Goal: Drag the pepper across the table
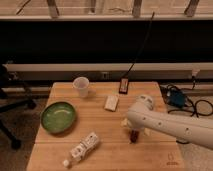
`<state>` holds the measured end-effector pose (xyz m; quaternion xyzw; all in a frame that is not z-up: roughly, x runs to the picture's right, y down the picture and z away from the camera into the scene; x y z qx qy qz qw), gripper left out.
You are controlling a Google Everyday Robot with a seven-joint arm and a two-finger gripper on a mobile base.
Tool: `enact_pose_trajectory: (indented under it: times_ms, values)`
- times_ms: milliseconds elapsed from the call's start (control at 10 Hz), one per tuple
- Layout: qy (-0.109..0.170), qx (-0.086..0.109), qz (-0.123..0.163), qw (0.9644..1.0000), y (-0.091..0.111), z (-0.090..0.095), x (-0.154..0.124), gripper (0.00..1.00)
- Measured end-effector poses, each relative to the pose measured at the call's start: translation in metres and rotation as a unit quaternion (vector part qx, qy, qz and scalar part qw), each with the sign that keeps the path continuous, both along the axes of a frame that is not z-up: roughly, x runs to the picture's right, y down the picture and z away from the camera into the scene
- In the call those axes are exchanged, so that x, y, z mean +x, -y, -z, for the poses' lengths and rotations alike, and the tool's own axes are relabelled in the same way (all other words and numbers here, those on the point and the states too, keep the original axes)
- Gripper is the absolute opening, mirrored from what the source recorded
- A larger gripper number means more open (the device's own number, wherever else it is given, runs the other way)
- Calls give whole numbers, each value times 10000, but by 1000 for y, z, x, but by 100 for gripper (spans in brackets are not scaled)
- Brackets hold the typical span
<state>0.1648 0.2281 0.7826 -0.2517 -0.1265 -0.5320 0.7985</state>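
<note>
A small dark red pepper (pixel 134 136) lies on the wooden worktop (pixel 100 125), in the lower right of centre of the frame. Most of it is hidden beneath the robot's hand (pixel 131 129). It is likely light, fairly firm and smooth-skinned, so it could roll or slip. Pressing on or pinching its thicker middle would probably drag it more surely than catching a tapered end.

Only a short stretch shows, and it seems to run up and down the frame. Its long axis and the way its tip points cannot be told for sure.

The hand points down right over the pepper with its fingers spread wide, not clamped on it. The white arm (pixel 172 126) enters from the right edge.

Farther out are a small white packet (pixel 111 102), a black-and-red device (pixel 123 86), a white cup (pixel 80 86), a green bowl (pixel 58 117) and a bottle (pixel 82 149) lying on its side at lower left.
</note>
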Motion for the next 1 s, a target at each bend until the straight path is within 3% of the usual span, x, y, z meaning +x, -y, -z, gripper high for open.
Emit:
enact_pose_trajectory:
  times_ms: [1000]
  values:
    - [190,-12,330,9993,0,-4,-5,80]
